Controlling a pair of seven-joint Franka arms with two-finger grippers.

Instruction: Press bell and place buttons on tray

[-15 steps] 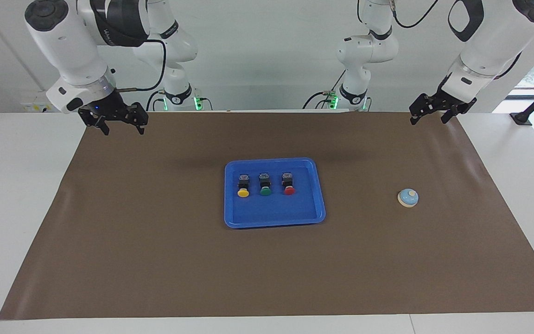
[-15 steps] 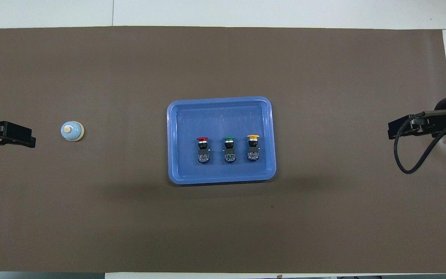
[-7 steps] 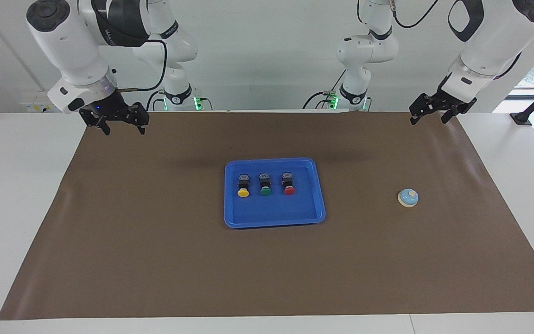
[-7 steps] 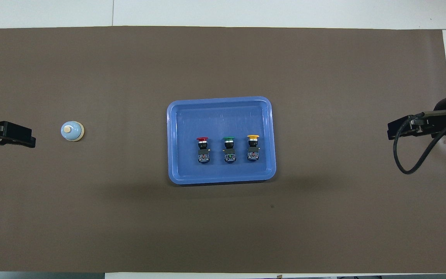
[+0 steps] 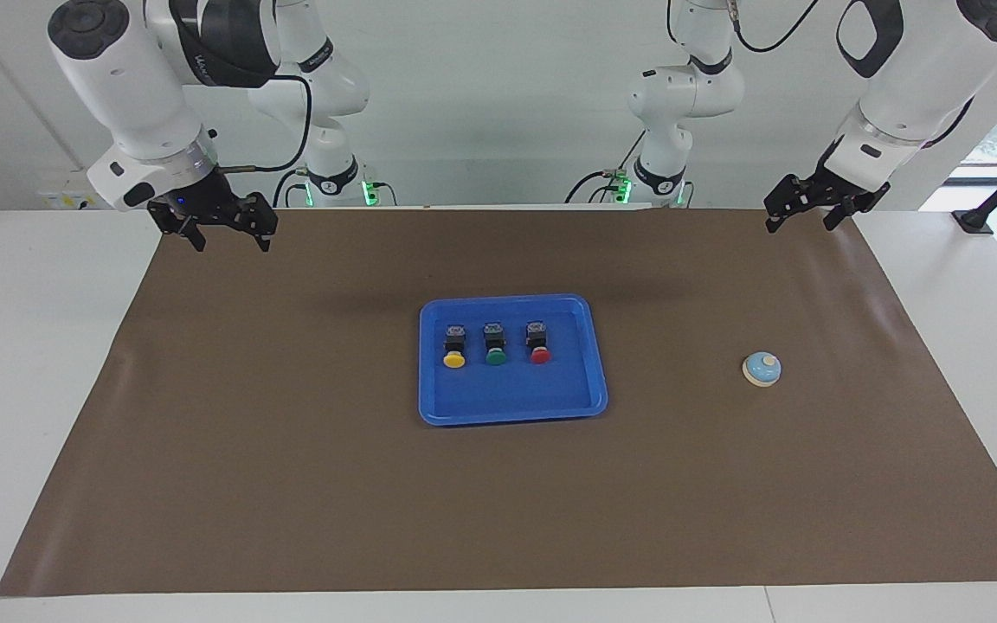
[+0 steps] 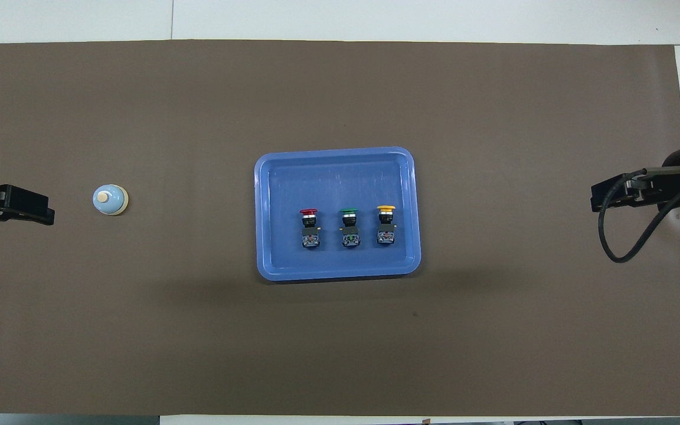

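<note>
Left claw open, raised, well apart from bell.

In the overhead view the picture's edge is cutting off the left gripper, leaving only its dark tip showing, and the opposite edge is cutting off the right gripper and its arm, with a black cable looping across it. In the facing view the top edge is cropping both arms' upper links. The markings on the black bodies of the three buttons in the tray are staying too small to read. The brown mat is running past the overhead view's edge, hiding the bench there.
</note>
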